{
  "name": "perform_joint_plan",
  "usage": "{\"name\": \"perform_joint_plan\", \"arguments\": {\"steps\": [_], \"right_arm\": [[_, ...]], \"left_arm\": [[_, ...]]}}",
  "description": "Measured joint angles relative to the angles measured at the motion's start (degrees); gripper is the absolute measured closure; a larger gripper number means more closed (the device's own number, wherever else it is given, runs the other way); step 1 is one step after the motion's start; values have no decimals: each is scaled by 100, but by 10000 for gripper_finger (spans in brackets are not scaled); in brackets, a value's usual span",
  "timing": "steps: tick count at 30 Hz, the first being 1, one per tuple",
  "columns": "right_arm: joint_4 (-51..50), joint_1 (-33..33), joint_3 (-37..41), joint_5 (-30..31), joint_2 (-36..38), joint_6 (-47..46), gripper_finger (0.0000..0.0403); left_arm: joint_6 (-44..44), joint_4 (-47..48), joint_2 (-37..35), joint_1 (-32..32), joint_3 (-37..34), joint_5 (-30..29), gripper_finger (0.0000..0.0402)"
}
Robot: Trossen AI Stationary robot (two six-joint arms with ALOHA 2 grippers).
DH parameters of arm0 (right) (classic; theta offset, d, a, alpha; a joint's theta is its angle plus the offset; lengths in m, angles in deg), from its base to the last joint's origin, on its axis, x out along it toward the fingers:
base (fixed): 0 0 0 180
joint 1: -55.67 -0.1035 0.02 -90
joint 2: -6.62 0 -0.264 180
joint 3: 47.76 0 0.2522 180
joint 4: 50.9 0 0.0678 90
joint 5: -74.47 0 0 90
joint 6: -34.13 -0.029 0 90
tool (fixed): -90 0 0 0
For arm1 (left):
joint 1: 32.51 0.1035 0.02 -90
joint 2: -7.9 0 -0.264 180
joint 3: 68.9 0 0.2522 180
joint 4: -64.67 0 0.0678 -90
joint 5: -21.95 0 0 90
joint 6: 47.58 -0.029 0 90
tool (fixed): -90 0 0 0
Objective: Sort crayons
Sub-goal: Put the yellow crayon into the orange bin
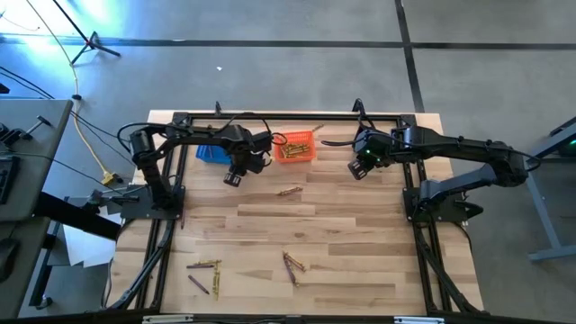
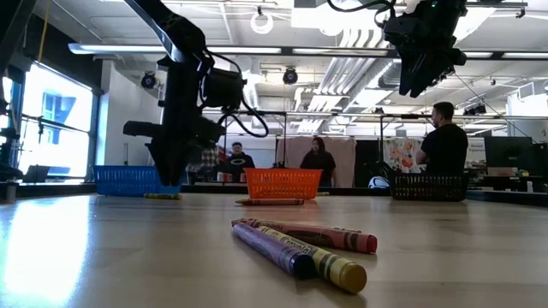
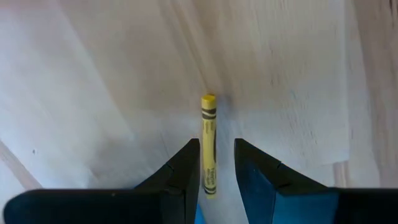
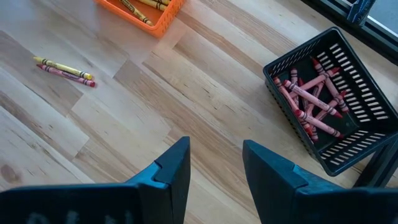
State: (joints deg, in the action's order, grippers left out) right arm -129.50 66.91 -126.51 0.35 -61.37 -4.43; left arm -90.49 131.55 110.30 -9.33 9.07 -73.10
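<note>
Straddling a yellow crayon (image 3: 209, 144), the left gripper (image 3: 216, 163) has its 2 fingers either side of the stick w/ a sliver of gap on each side, so it's slightly open and not clamped as far as I can tell; the crayon's far end pokes out beyond the tips. In the high view that gripper (image 1: 236, 176) sits near the table's back edge, between the blue basket (image 1: 212, 154) and the orange basket (image 1: 295, 148). Right gripper (image 4: 214, 163) hangs open and empty above bare wood, w/ the black basket (image 4: 328, 109) of red crayons (image 4: 309, 99) just ahead of it.

Risks, as I judge them:
- Grip is near 1 end of the crayon, so on closing it could pivot or swing down, then catch the orange basket's rim at the drop
- If the fingers aren't square to it, closing may roll or flick the stick away across the wood
- Blue basket is right beside the left arm; a sloppy swing could nudge it

Other crayons are loose: a pair (image 1: 289, 191) mid-table, a bunch (image 1: 294, 264) near the front edge, approx 3 more (image 1: 205, 271) front-left. Low view shows the front ones (image 2: 301, 245) lying touching, purple, red and yellow together, so picking 1 may drag its neighbour. People stand in the room behind, well clear of the table
</note>
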Motion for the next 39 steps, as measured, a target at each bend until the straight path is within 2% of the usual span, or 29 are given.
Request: {"name": "perform_joint_plan", "arguments": {"steps": [11,20,27,30,35,39], "right_arm": [[-1,0,1,0,0,0,269],[-2,-1,1,0,2,1,269],[-2,1,1,0,2,1,269],[-2,0,0,0,2,1,269],[-2,-1,1,0,2,0,269],[-2,-1,0,0,2,1,269]], "left_arm": [[-128,-2,8,0,0,-3,316],[-119,-141,430,-2,0,-17,316],[-83,-184,482,-2,11,-38,318],[30,-199,482,-15,11,-33,333],[461,-205,484,-127,9,-68,390],[930,-192,487,-245,7,-108,395]]}}
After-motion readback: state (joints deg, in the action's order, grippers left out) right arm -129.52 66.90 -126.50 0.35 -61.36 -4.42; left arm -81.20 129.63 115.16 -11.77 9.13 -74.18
